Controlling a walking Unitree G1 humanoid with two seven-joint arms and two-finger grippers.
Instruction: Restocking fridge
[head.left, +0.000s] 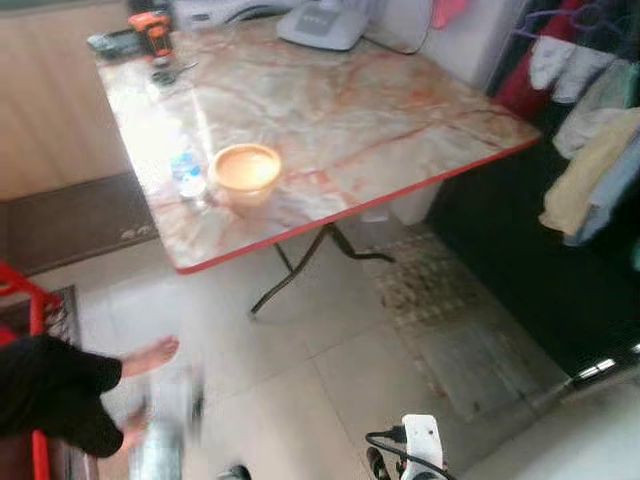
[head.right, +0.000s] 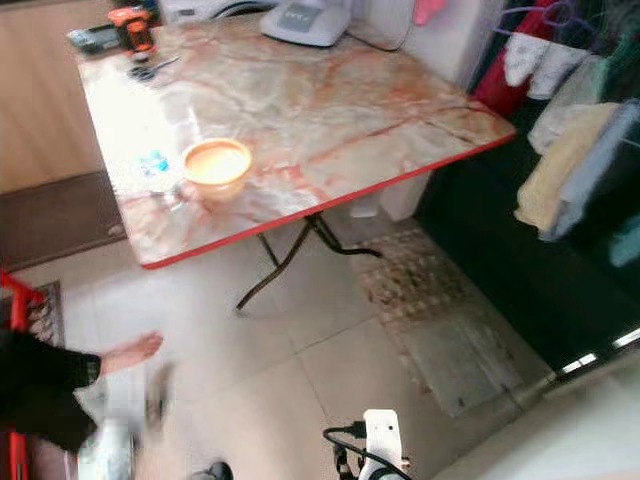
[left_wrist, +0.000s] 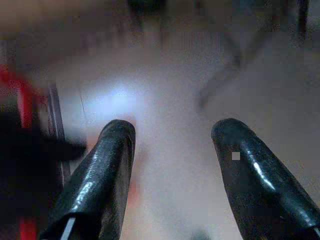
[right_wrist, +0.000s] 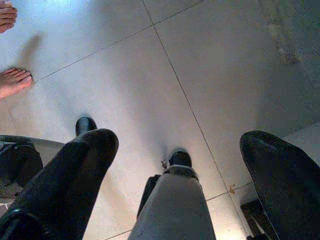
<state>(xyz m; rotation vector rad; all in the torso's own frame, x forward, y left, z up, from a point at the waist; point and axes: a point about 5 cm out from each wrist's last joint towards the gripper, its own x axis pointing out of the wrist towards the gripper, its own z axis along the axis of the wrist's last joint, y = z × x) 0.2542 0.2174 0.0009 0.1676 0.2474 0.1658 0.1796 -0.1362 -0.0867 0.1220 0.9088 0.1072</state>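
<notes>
Left eye view: water bottle (head.left: 187, 172) stands beside bowl (head.left: 246, 173) on table (head.left: 400, 120). Both grippers, left gripper (left_wrist: 172, 165) and right gripper (right_wrist: 175, 165), spread, empty, low. Robot should approach squarely, avoid person's foot (head.left: 150, 355).

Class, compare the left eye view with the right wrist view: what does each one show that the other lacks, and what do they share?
The left eye view adds the marble-patterned table with a red edge, carrying an orange bowl and a water bottle, plus hanging clothes on the right. The right wrist view adds a close view of the right end effector, fingers apart, and the robot's own leg below it. Both share the pale tiled floor and a person's bare foot.
</notes>
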